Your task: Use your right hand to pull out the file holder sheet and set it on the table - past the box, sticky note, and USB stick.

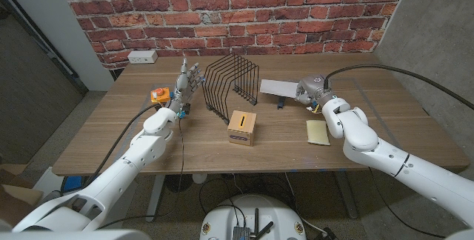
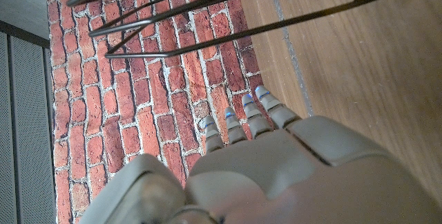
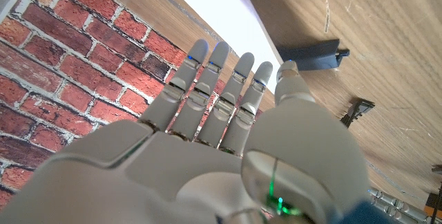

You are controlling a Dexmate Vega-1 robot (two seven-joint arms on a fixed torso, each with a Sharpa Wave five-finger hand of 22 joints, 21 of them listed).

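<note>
Head view: white sheet [image 1: 278, 88] is held above the wooden tabletop [image 1: 400, 132] by the right hand, out of the black wire file holder [image 1: 232, 90].

Taking the file holder as landmark, the sheet sits just to its right, with the right robot hand [image 1: 309, 90] at the sheet's far edge; the right wrist view shows that hand's fingers [image 3: 207, 89] straight and side by side, gripping the sheet's corner. A dark USB stick [image 1: 281, 104] lies just in front of the sheet, a wooden box [image 1: 242, 127] stands in front of the holder, and a yellow sticky note [image 1: 318, 132] lies further right. The left robot hand [image 1: 187, 82] stands upright just left of the holder, fingers extended, empty.
</note>
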